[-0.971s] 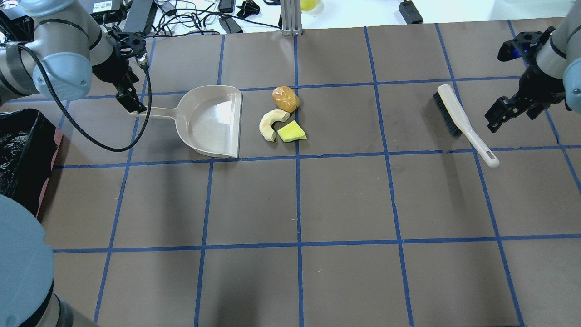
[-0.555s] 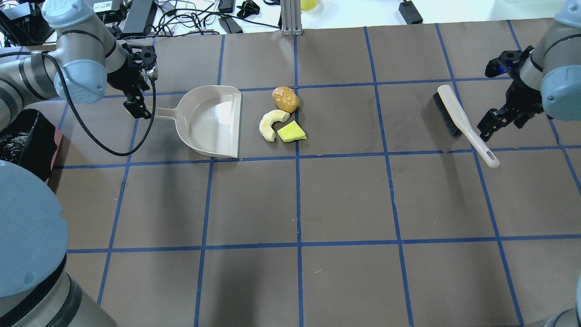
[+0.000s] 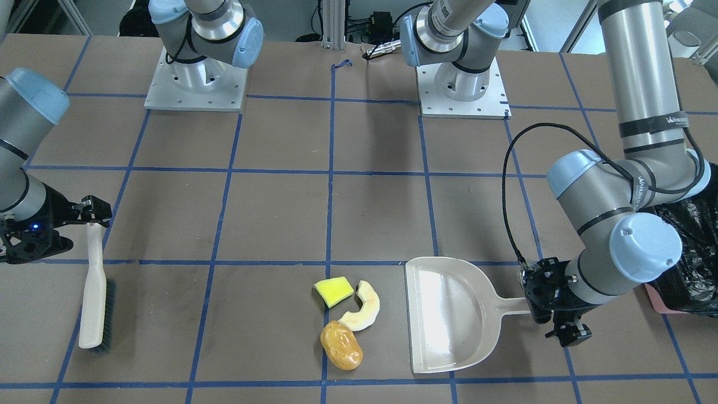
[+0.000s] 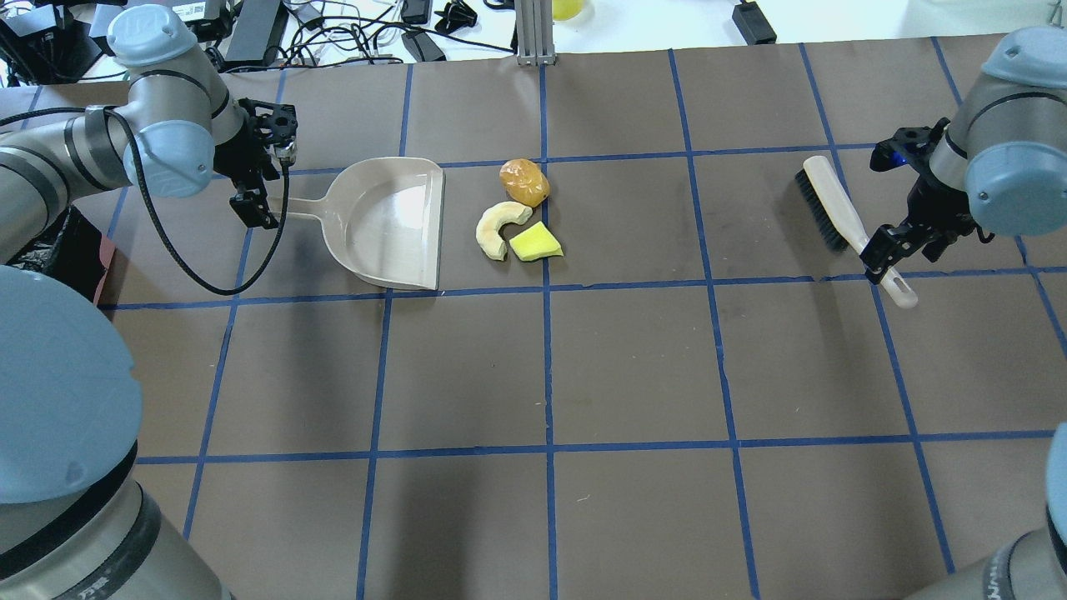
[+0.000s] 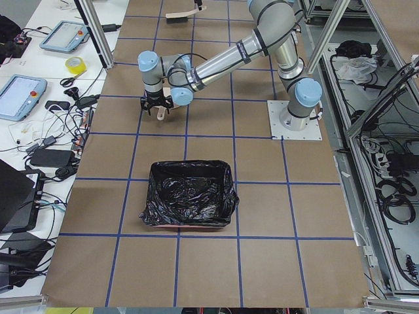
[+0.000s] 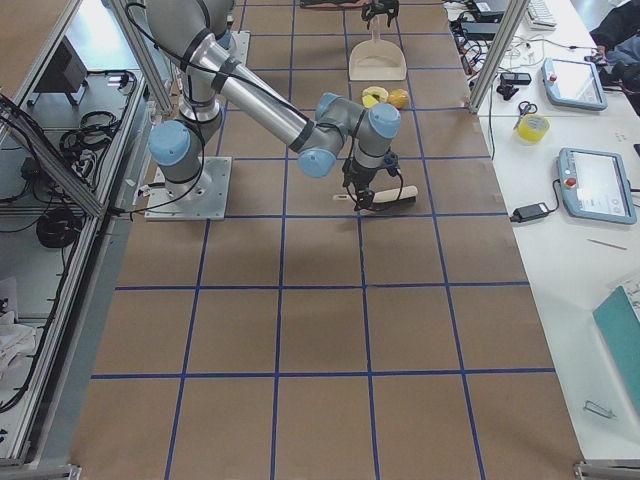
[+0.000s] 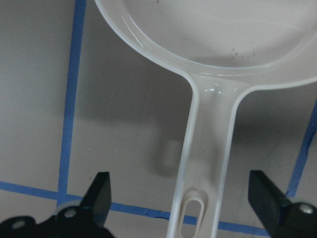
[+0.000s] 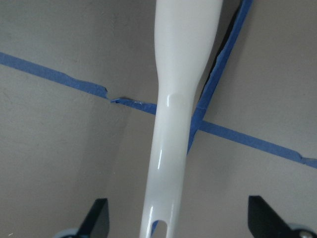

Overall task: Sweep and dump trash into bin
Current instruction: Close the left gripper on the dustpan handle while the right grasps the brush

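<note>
Lettering (image 3: 670, 119) on left arm (image 3: 639, 67) near bin (image 3: 693, 266) is illegible.

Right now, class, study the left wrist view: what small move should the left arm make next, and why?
Probably shut the left gripper on the handle of the dustpan. Its jaws stand open on either side of the handle, which runs centred between them, so nothing is gripped yet. The trash lies unswept beside the pan's open edge, and sweeping it in likely needs the pan held steady.
</note>
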You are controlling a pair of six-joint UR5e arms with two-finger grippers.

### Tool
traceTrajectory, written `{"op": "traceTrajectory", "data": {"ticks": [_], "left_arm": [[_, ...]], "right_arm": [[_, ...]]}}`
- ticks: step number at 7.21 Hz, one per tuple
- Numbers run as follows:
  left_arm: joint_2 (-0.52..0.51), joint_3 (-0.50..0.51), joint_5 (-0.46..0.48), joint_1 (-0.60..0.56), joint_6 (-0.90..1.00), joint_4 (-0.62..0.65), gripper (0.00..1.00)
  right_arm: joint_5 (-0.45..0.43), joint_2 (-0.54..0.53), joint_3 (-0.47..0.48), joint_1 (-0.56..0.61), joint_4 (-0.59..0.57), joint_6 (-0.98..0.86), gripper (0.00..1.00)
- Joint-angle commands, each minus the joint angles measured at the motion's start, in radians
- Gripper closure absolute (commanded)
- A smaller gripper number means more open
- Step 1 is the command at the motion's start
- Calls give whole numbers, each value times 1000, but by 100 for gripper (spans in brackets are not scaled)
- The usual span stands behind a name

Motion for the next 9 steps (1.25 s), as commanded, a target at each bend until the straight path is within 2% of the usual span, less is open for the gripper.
{"op": "traceTrajectory", "data": {"ticks": [1,2,4,5,6,7,8,9], "left_arm": [[-1,-2,-1,-4,1,1,10],[-1,-4,-4,-4,3,1,20],[-1,-12,-4,-5,10,2,36],[1,-15,-9,-7,9,2,60],[1,-15,-11,-11,7,2,70],[1,-13,-9,-14,6,2,72],[1,-12,-9,-15,7,2,75],[1,-12,-9,-16,7,2,79]], "right_arm": [[2,14,14,0,3,1,0],[5,15,20,0,1,1,3],[5,19,23,0,1,1,24],[2,19,23,0,1,1,38],[0,19,23,0,1,1,43],[0,19,23,0,3,0,66],[0,18,23,0,4,3,95],[2,19,18,0,4,6,100]]}}
